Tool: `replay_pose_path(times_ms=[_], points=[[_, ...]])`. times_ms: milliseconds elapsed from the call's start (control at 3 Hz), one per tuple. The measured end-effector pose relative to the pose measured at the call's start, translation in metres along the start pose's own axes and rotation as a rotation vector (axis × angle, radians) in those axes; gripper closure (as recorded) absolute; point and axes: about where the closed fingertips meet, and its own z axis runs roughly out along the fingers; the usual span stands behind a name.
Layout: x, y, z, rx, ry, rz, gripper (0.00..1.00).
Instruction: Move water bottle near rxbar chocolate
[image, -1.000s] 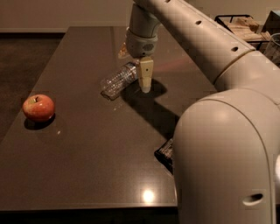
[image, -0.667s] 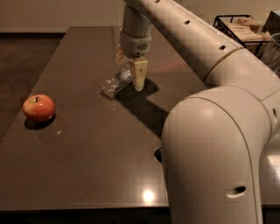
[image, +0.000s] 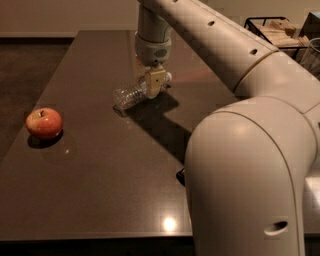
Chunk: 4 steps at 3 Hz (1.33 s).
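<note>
pincer: the pincer (image: 155, 86) hung straight down from the wrist over the far middle of the bench (image: 100, 190), its tan tip low at the neck end of the water bottle.
pincer state: could not be told; whether it was spread or pressed together did not show from this side.
water bottle: the water bottle (image: 129, 96) lay on its side on the bench, its clear ribbed body pointing to the near left and its pale cap end to the far right, just past the pincer.
contact: the pincer overlapped the bottle's neck in the view; whether it touched could not be told.
rxbar chocolate: only a small dark corner of the rxbar chocolate (image: 180, 176) showed on the bench, at the edge of the arm's big pale shell; the rest was hidden behind it.
bottle to bar: well apart, with the bar nearer the camera and to the right of the bottle.
arm: the arm (image: 240, 150) filled the right side, rising from a large rounded joint and reaching across to the wrist above the bottle; its dark shadow lay on the bench between bottle and bar.
apple: a red apple (image: 44, 123) stood upright near the bench's left edge, well apart from the bottle.
wire rack: a dark wire rack (image: 262, 27) stood beyond the bench at the top right.
bench surface: dark brown and glossy, with a bright spot of light near the front edge.
</note>
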Motion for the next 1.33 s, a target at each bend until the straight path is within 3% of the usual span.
replay_pose_path(times_ms=[333,667,1333], points=[[-0.007,0.022,-0.021,0.025,-0.014,-0.013,0.88],[-0.013,0.057,-0.04,0.041,-0.019,-0.027,1.0],[-0.005,0.14,-0.052,-0.007,0.053,-0.084,1.0]])
